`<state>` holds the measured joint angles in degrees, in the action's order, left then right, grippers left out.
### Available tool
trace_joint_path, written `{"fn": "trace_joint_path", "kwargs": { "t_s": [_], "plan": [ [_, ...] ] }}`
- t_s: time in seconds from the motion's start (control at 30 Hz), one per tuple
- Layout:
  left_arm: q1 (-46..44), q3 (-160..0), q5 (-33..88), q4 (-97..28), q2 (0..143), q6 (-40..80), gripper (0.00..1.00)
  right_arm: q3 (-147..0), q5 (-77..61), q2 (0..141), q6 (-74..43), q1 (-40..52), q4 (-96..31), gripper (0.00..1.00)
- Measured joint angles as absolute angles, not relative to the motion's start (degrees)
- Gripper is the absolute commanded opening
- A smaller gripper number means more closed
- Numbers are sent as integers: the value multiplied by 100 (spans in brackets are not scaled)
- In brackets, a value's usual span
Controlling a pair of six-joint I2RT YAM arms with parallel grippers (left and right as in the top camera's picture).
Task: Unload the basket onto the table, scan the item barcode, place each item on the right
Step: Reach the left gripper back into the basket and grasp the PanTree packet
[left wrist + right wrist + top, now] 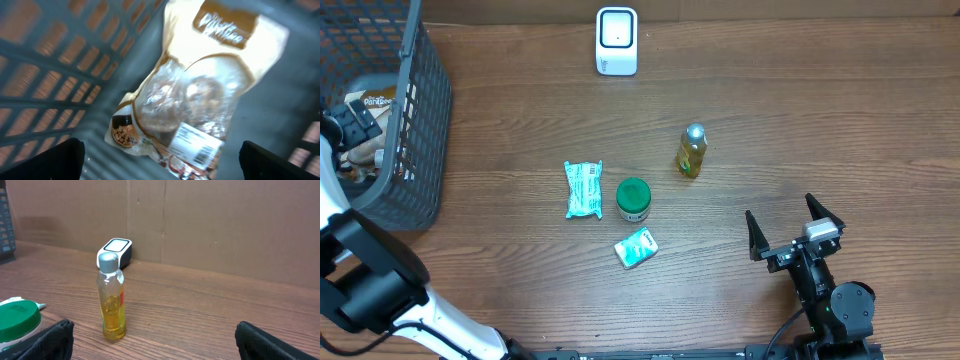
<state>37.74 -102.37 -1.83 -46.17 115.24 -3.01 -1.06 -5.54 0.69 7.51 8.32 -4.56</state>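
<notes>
The 2 left fingers stand wide and empty, the snack bag lying just below and between them in the basket. Its glossy, crinkled film could slip or crumple when pinched, folding the barcode label away, and the grey mesh walls crowd close. The right fingers, wide too, face a smooth rounded bottle. The scanner sits well beyond.

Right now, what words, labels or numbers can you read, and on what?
No text reads clearly.
Snack bag, brown brand banner: blurred script, unreadable.
Barcode label on that bag: bars show, digits too small.
Teal packet, small teal pack: print too small.
Bottle, scanner: nothing legible.
</notes>
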Motion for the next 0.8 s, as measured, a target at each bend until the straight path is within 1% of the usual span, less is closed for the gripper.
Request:
{"fn": "trace_joint_path", "kwargs": {
  "t_s": [0.37,0.57,0.8],
  "plan": [
    [4254,-10237,458,-4434,12427,-628,100,-106,-556,69,749,832,-456,100],
    [4237,-10237,1111,-4204,12488,-895,100,-106,-554,69,749,834,-456,100],
    [4239,-10237,1299,-4147,12488,-943,100,-106,-556,69,751,832,-456,100]
  ]
}}
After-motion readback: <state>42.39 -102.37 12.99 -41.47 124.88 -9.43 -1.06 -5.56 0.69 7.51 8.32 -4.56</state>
